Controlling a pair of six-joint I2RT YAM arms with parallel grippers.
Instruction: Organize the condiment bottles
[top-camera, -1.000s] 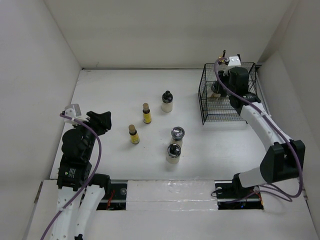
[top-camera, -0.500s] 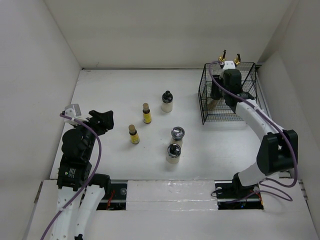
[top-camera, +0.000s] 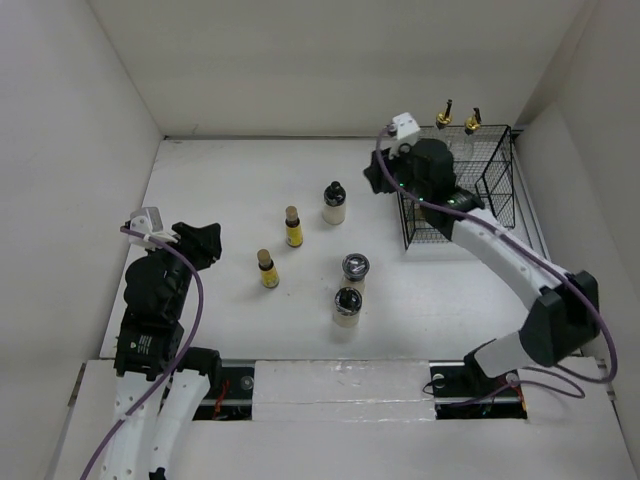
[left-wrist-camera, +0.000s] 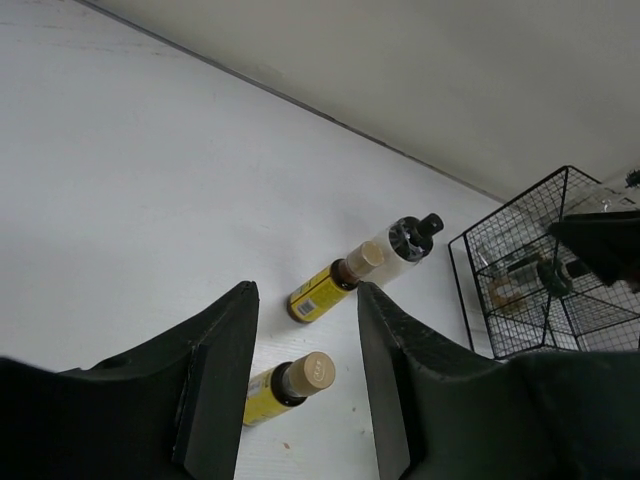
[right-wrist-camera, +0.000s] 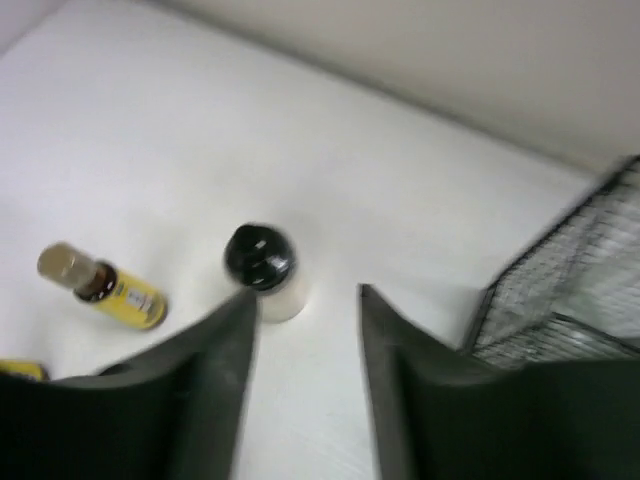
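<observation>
Two yellow bottles with tan caps (top-camera: 293, 226) (top-camera: 267, 268) stand mid-table. A cream jar with a black lid (top-camera: 334, 202) stands behind them, and two cream jars with silvery lids (top-camera: 356, 268) (top-camera: 347, 305) stand nearer. Two clear cruets with gold spouts (top-camera: 443, 115) (top-camera: 472, 122) stand at the back of the black wire basket (top-camera: 500, 205). My left gripper (top-camera: 205, 243) is open and empty, left of the yellow bottles (left-wrist-camera: 290, 382) (left-wrist-camera: 325, 290). My right gripper (top-camera: 378, 178) is open and empty, between the basket and the black-lidded jar (right-wrist-camera: 262, 268).
The basket stands at the back right against the wall, and its corner shows in the right wrist view (right-wrist-camera: 580, 270) and the left wrist view (left-wrist-camera: 530, 270). White walls close the table on the left, back and right.
My right arm has come up out of the basket and swung left toward the black-lidded jar, open and empty. The two cruets now show in the basket. The left arm has barely moved.
</observation>
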